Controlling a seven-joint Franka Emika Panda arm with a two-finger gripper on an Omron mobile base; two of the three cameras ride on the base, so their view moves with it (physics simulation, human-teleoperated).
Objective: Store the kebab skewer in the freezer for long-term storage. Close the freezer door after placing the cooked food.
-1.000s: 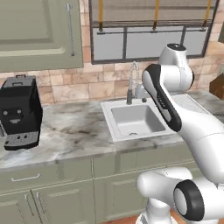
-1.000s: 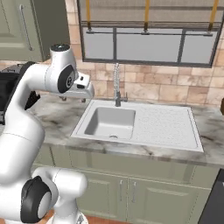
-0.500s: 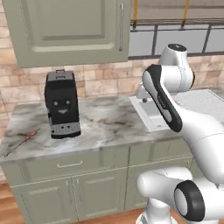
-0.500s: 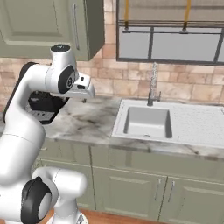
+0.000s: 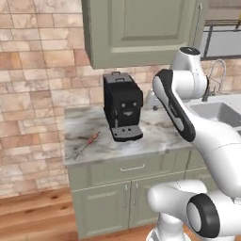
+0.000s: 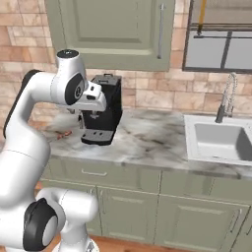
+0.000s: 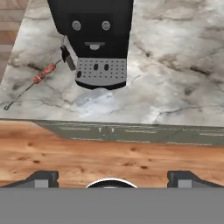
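A black coffee machine stands on the marble counter, toward its far side, under a green wall cabinet. The kebab skewer lies flat on the counter just left of the machine and nearer the front edge, close to the counter's left end; one tip points toward the machine's base, though contact between them is too fine to judge. In the hand view the skewer runs diagonally, its orange-brown bits bunched near the end beside the coffee machine, its bare thin end reaching toward the counter edge.

The gripper hangs in front of the counter and above the wooden floor, its two dark fingertips set wide apart with nothing between them. It is well apart from the skewer.

To the right along the counter sits a sink with a tall spring faucet, below a window. Green drawers and cabinet doors run under the counter. A brick wall backs it.

From the right base view the arm's white wrist covers part of the coffee machine, and only a small reddish stretch of the skewer peeks out beside the arm. The left base view gives the skewer whole and unobstructed.
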